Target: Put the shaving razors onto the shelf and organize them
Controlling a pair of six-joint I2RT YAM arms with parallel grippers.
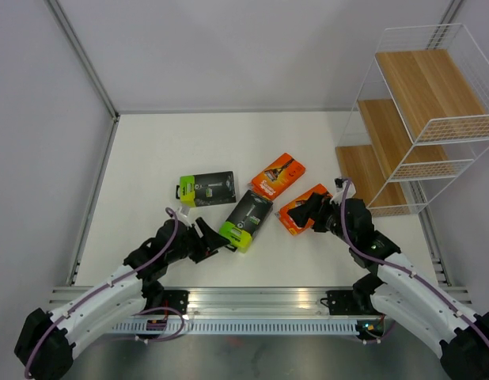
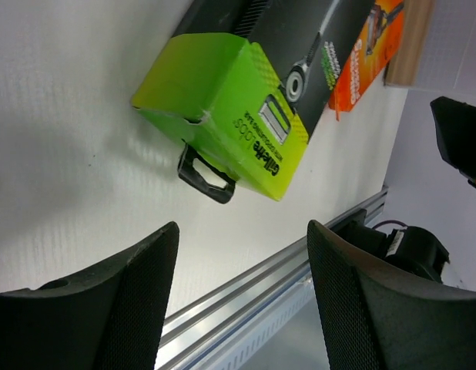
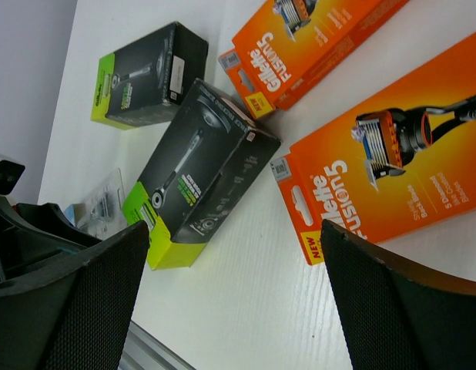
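Left fingers (image 2: 122, 308) stand spread, grasping nothing, just short of the lime end of a black razor pack (image 2: 253, 85). Right fingers (image 3: 400, 308), wide apart, hover by an orange pack (image 3: 392, 162). Packs lie on the counter (image 1: 149, 150), apart from the shelf (image 1: 418, 119). What seems a clear blister pack (image 3: 103, 208) lies beside the left arm.

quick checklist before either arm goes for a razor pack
1. Left jaws open, nothing between them: ok
2. Black cardboard pack with lime-green end lying flat, just ahead of left jaws: ok
3. Right jaws open, nothing between them: ok
4. Bright orange cardboard pack lying flat, close before right jaws: ok
5. White wire shelf with wooden tiers has free room: ok
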